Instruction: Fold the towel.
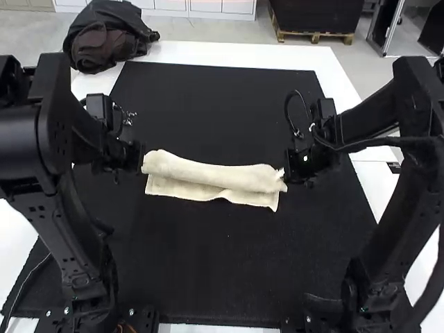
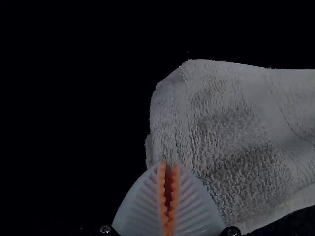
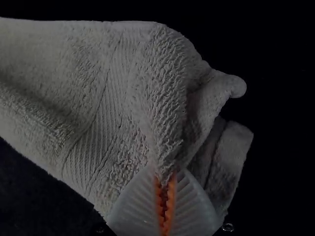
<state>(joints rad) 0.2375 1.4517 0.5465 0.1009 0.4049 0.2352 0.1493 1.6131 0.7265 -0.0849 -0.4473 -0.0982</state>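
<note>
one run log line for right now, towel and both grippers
towel: folded over itself on black mat | left gripper: closed at towel's left end, hold unclear | right gripper: closed on towel's right end

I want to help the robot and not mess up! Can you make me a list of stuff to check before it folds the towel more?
1. Right gripper has the towel: ok, cloth is pinched between its fingertips.
2. Left gripper has it too: cannot tell; its fingers are closed at the other end, but cloth between them is unclear.
3. Towel edges lined up: not ok, a flat strip sticks out on the near side.
4. Right end smooth: not ok, it is bunched.
5. Dark bag away from the towel: ok, it's at the far left.
</note>
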